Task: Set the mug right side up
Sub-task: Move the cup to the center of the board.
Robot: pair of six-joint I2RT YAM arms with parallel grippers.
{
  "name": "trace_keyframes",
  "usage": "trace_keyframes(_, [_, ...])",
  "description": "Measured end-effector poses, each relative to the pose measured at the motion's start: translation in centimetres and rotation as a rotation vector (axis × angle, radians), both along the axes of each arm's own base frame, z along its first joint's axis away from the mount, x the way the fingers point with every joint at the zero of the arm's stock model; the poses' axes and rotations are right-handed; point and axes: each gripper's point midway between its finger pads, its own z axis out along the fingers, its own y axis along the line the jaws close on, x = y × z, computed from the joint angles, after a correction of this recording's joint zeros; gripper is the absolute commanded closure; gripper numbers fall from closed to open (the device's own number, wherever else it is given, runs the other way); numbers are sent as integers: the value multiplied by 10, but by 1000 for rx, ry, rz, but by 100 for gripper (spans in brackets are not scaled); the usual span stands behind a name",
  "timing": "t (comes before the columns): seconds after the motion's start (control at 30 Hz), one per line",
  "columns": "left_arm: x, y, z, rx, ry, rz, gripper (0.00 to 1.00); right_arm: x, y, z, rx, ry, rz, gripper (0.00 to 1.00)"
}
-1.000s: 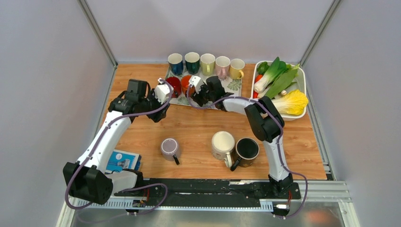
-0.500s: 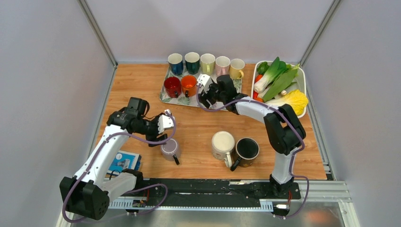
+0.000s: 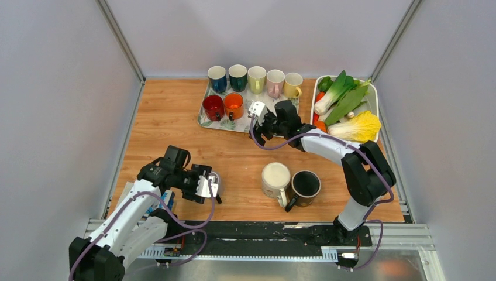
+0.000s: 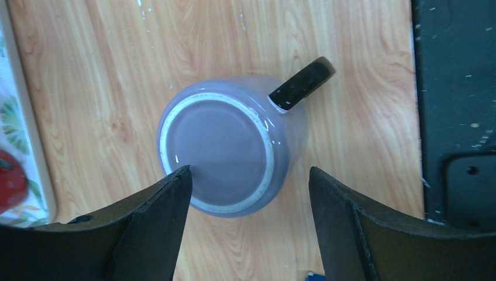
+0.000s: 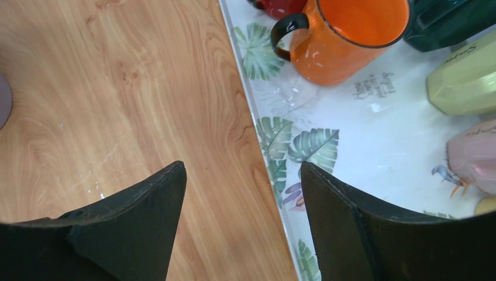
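Note:
A purple-grey mug [image 4: 228, 152] stands upside down on the wooden table, base up, with its black handle pointing to the upper right in the left wrist view. My left gripper [image 4: 248, 171] is open directly above it, one finger over the base's edge and the other beside the mug, touching nothing. In the top view the left gripper [image 3: 206, 186] covers most of the mug [image 3: 215, 177] near the table's front left. My right gripper [image 3: 261, 122] is open and empty over the front edge of the leaf-print tray [image 5: 362, 146].
The tray [image 3: 288, 109] holds several upright mugs, an orange one [image 5: 351, 35] nearest the right gripper. A cream mug [image 3: 275, 177] and a black mug [image 3: 305, 184] stand front centre. A white bin of vegetables [image 3: 374, 99] is at the back right. A blue booklet [image 3: 153, 202] lies front left.
My left arm has swung from the tray back to the front, stopping open over the purple-grey mug. My right gripper has drifted right along the tray's front edge.

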Motion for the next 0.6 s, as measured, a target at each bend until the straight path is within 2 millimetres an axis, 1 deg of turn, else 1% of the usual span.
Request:
trace_keyframes(0.1, [12,-4,0,-7,-59,10,22,-6,-3,-7,-10,19,9,23])
trace_keyframes(0.17, [22,-5,2,-13,-80,48,23,-10,-3,-11,-13,31,17,22])
trace_keyframes(0.3, [47,-9,5,-37,-93,165,23,-14,-1,-13,-4,51,28,20])
trace_keyframes(0.43, [72,-15,4,-75,-57,310,24,-20,3,-12,31,98,35,16])
trace_keyframes(0.5, [87,-18,3,-97,-26,402,24,-25,6,-12,51,126,42,11])
trace_keyframes(0.53, [95,-19,3,-111,-9,454,23,-27,7,-12,59,140,45,8])
trace_keyframes(0.57, [103,-21,4,-129,4,506,23,-29,9,-11,67,152,50,2])
trace_keyframes(0.6, [112,-23,5,-153,14,560,23,-32,11,-11,73,164,55,0])
